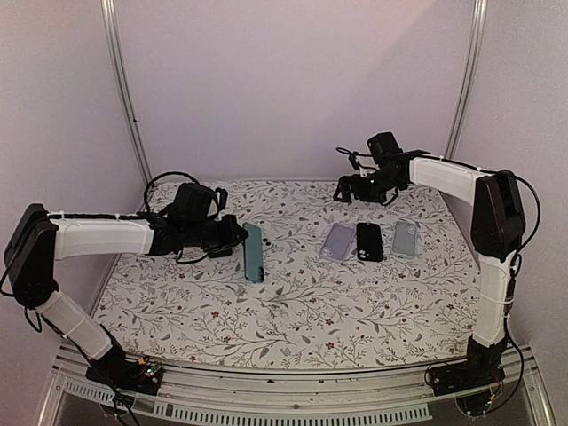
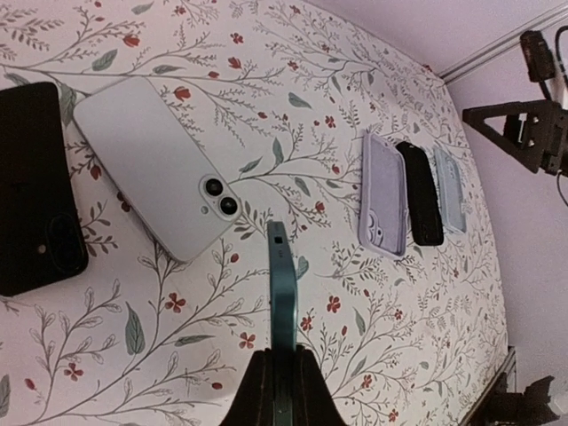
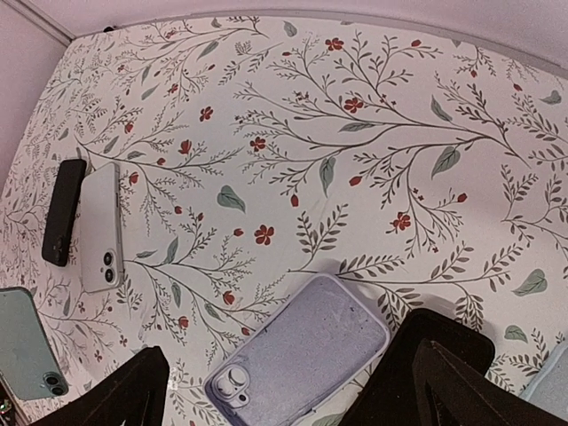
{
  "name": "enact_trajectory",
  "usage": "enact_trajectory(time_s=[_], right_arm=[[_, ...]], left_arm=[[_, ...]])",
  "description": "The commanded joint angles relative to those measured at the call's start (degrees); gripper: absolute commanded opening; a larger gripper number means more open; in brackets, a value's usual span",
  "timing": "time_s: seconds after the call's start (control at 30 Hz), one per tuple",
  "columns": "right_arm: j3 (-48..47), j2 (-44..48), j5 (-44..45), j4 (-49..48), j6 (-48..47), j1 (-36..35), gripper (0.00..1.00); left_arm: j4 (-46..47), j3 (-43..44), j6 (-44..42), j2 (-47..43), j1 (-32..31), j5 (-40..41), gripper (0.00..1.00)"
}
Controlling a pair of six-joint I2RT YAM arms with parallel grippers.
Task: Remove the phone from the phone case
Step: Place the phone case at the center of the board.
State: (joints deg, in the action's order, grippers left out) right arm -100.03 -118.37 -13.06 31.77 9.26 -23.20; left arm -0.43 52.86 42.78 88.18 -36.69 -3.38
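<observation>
Clamping the teal phone (image 2: 282, 284), the left pincer (image 2: 282, 362) hides its base.

Top view looks down from behind; both wrist views overlook the floral tablecloth (image 1: 293, 302), sharing the lilac case (image 3: 302, 355).

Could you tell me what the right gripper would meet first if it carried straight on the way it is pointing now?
Most likely the bare tablecloth beyond the lavender phone case, which lies flat on the table between the open fingers of the right gripper in the wrist view. Depth is hard to judge, though.
</observation>
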Motion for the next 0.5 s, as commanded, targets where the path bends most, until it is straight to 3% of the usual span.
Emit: enact_trajectory(time_s=[0.0, 0.47], right_arm=[[1.2, 2.4, -2.0, -2.0, 0.8, -0.5, 0.99], [2.5, 3.6, -4.5, -3.6, 1.5, -1.2, 0.99]], left_arm=[[6.4, -4.8, 5.2, -2.5, 2.0, -4.6, 0.00], [9.7, -16.0, 11.1, -6.7, 4.4, -9.4, 0.00]])
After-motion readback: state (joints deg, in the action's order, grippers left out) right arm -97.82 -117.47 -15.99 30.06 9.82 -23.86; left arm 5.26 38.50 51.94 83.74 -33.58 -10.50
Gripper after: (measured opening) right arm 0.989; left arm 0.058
